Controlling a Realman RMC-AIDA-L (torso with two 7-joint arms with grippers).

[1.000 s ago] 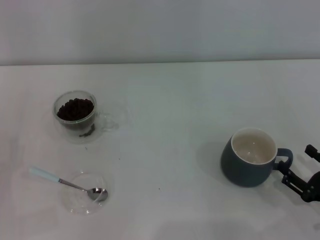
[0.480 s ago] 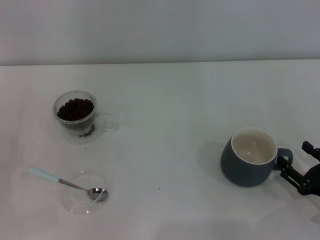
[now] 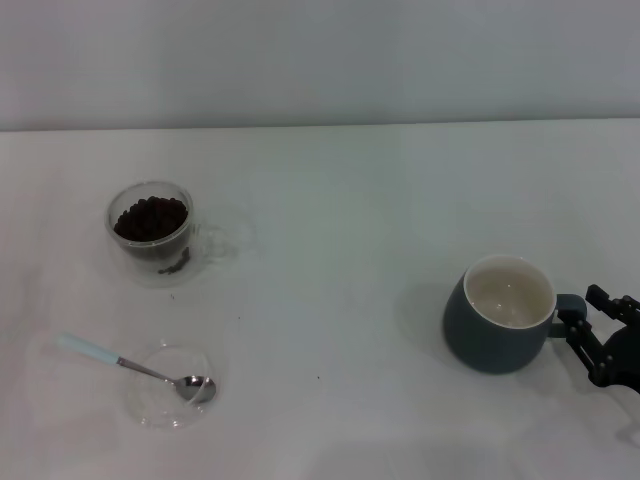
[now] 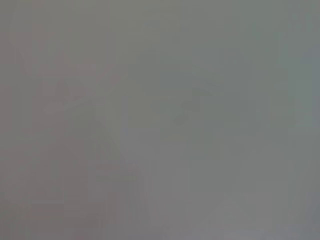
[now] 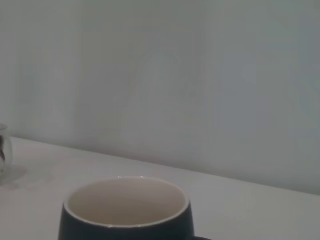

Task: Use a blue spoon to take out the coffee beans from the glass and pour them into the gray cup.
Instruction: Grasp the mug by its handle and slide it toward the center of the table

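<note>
On table: beans [image 3: 151,217] fill glass [image 3: 152,230], spoon [image 3: 135,367] untouched, cup [image 3: 503,314] empty; right gripper [image 3: 592,327] fingers spread at its handle, nothing scooped.

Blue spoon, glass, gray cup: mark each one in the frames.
blue spoon [image 3: 92,350], head view, on its pale handle.
glass [image 3: 150,252], head view, on its front wall.
gray cup [image 3: 492,345], head view, on its dark outer wall.

Legible markings: none. I read no text, label, brand, number or sign on any item or surface in my head or wrist views.
</note>
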